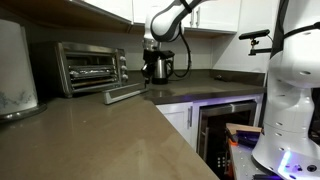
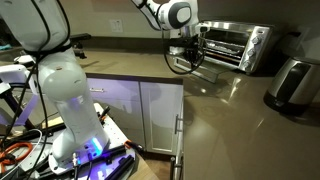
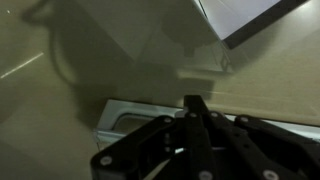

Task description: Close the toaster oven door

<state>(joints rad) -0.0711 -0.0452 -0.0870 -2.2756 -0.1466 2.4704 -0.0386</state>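
The toaster oven (image 1: 90, 66) sits at the back of the brown tabletop (image 1: 120, 140), against the wall and under the upper cabinets, with its front facing the open room. The door (image 1: 125, 94) is folded down on its bottom hinge and lies nearly flat just above the tabletop. Its long axis runs along the oven's front, and its free edge points out towards the tabletop's front edge. A wide bare stretch of tabletop lies before it. The claw (image 1: 153, 52) hangs beside the door's end, well away from a steel kettle (image 1: 163, 70) that it partly hides in one exterior view. In the wrist view the claw's tips (image 3: 190, 103) look pressed together with nothing between them. Its dark linkage covers the lower frame, and a pale framed corner (image 3: 125, 115) beyond is too dim to name. In an exterior view the arm blocks the oven's (image 2: 238, 45) near end.
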